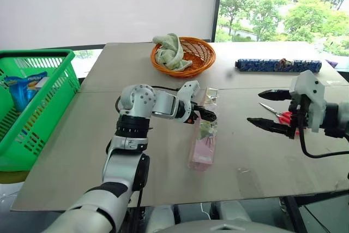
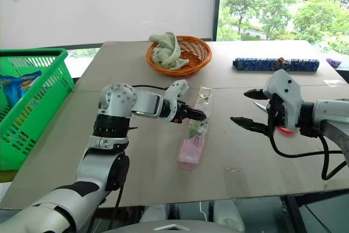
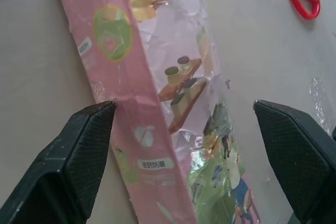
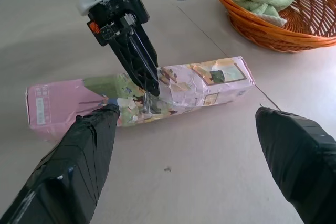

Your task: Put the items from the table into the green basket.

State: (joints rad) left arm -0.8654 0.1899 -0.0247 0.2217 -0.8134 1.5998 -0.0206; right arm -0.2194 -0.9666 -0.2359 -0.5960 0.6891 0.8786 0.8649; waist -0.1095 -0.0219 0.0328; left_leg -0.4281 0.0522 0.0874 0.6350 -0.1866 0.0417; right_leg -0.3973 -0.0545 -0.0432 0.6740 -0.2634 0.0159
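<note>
At frame centre, the left pincer [image 1: 206, 114], spread wide, straddles the pink box [image 1: 203, 145] on the tabletop [image 1: 109, 151]. Next it should pinch, lift, and carry the box to the green basket [image 1: 57, 94] at far left. The right pincer [image 1: 268, 110] hangs spread and empty.

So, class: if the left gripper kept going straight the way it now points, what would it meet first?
Most likely the long pinkish box: the open left gripper straddles it from above, with the table underneath.
</note>
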